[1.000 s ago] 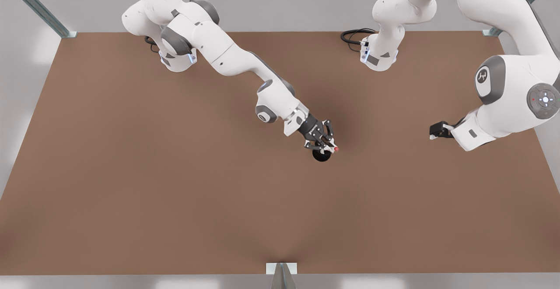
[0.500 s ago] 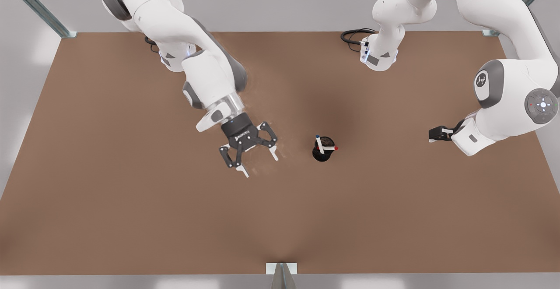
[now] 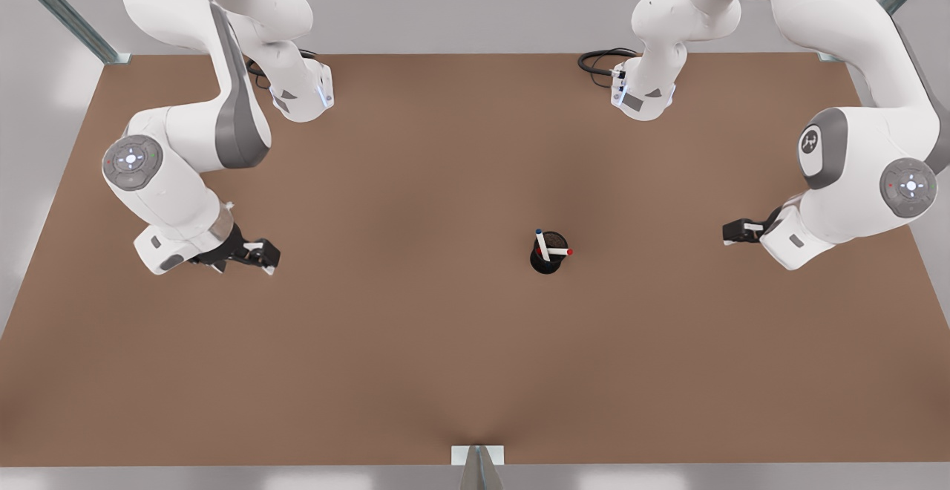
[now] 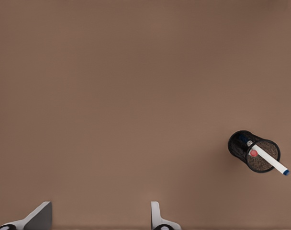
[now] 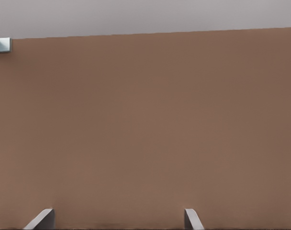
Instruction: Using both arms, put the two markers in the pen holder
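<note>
The black mesh pen holder (image 3: pixel 545 263) stands upright on the brown table, right of centre in the front view. Both markers stand in it: the blue-capped one (image 3: pixel 542 243) leans toward the back, the red-capped one (image 3: pixel 561 251) leans toward the front view's right. The left wrist view shows the holder (image 4: pixel 239 143) with the blue-capped marker (image 4: pixel 270 161) and the red cap (image 4: pixel 253 153). My left gripper (image 3: pixel 731 232) (image 4: pixel 100 218) hangs open and empty at the front view's right. Far off at the front view's left, my right gripper (image 3: pixel 260 256) (image 5: pixel 117 218) is open and empty too.
The brown table (image 3: pixel 371 371) has metal brackets at its back corners (image 3: pixel 111 56) and front middle (image 3: pixel 476 456). A black cable (image 3: pixel 601 59) loops by one arm base. The right wrist view shows the table's edge, a grey wall and a bracket (image 5: pixel 1 44).
My right gripper left the red-capped marker in the holder, then swung away to the front view's left. My left arm barely moved.
</note>
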`<state>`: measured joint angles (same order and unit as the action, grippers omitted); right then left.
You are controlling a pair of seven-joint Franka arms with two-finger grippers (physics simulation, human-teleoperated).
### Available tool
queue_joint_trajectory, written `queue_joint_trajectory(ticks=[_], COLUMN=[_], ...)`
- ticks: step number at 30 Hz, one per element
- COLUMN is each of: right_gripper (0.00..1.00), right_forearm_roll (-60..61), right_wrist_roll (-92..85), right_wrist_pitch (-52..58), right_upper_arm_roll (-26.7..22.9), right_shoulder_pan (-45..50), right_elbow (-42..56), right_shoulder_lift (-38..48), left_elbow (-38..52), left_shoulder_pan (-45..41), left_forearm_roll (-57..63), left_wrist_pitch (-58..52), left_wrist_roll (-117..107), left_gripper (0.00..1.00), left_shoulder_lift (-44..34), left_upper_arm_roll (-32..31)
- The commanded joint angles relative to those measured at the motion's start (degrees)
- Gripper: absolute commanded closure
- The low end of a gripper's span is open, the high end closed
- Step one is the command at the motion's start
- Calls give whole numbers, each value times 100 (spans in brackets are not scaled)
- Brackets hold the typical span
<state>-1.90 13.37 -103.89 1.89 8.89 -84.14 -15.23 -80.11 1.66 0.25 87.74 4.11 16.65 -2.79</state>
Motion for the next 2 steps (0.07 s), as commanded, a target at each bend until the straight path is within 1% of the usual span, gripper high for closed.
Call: queue_joint_trajectory(ticks=[1,2], right_gripper=[0,0], right_forearm_roll=[40,31], right_wrist_roll=[-932,-941], right_wrist_pitch=[563,554], right_upper_arm_roll=[4,4], right_shoulder_pan=[-19,-19], right_elbow=[2,2], right_shoulder_lift=[3,3], left_elbow=[4,4], left_shoulder_pan=[1,-8], left_forearm_roll=[10,10], left_wrist_pitch=[-3,6], left_wrist_roll=[-173,-173], left_gripper=[0,0], left_shoulder_lift=[-3,14], left_upper_arm_roll=[-2,-2])
